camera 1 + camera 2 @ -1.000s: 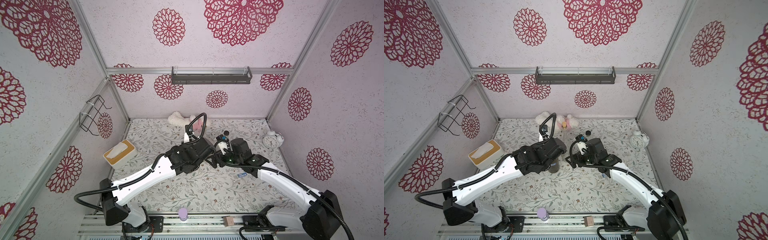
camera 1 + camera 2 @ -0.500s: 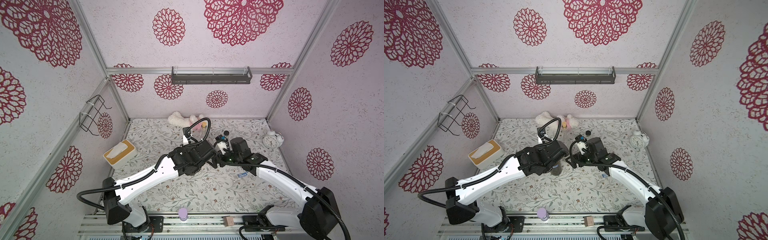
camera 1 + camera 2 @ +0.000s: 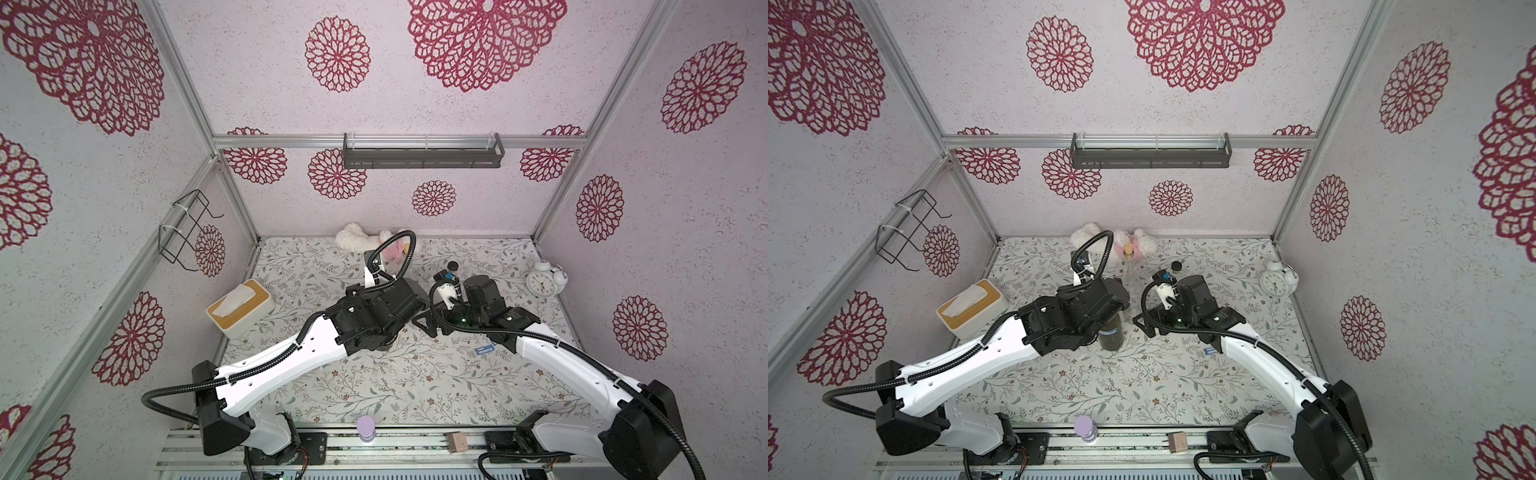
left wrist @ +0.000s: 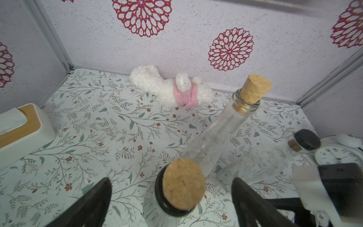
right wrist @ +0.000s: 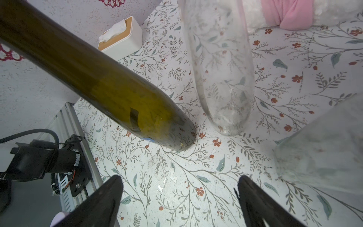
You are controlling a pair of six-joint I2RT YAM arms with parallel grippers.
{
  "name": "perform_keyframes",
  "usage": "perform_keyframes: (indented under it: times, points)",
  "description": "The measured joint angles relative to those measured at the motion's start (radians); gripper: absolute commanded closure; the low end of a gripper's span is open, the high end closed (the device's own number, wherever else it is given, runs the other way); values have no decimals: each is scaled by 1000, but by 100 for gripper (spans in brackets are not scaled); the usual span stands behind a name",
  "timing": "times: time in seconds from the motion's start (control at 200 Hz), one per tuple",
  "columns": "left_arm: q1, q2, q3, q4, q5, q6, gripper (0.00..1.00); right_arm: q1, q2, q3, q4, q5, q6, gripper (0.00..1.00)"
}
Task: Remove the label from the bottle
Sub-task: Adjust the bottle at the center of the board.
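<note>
The dark green bottle [image 3: 1111,338] is standing upright near the middle of the worktop [image 3: 1142,390], a little left of centre, with a cork [image 4: 183,184] sitting in its mouth. In a top view a small pale label [image 3: 1109,332] is showing on its side; what is printed on it is too small to read.

The left end effector [image 4: 170,181] is hanging over the bottle's top with its fingers [image 4: 94,202] standing wide apart, one on each side of the cork and touching neither the cork nor the glass. The right end effector [image 5: 180,177] is also standing apart, with only bare worktop between its fingers, and is pointing low towards the base of the bottle from the right.

Just beyond the dark bottle a tall clear bottle [image 4: 214,139] with its own cork is standing, and a second clear bottle [image 4: 261,163] with a black cap is standing to its right.

A small blue scrap [image 3: 485,350] is lying flat on the worktop beside the right arm. A tissue box [image 3: 239,307] is sitting at the left edge, a plush toy [image 3: 357,241] is lying against the far wall, and an alarm clock [image 3: 542,282] is standing at the right.
</note>
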Motion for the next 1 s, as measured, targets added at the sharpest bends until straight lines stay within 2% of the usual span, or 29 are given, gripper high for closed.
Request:
perform_keyframes:
  times: [0.27, 0.651, 0.811, 1.001]
  points:
    - [37, -163, -47, 60, 279, 290, 3, -36, -89, 0, -60, 0, 23, 3]
    - [297, -368, -212, 75, 748, 587, 0, -48, -201, -10, -116, 27, 100, 3]
    - [390, -391, -253, 102, 944, 666, 4, -49, -206, -10, -130, 47, 118, 3]
    - [447, -364, -267, 143, 1070, 728, 16, -54, -199, -12, -130, 50, 134, 3]
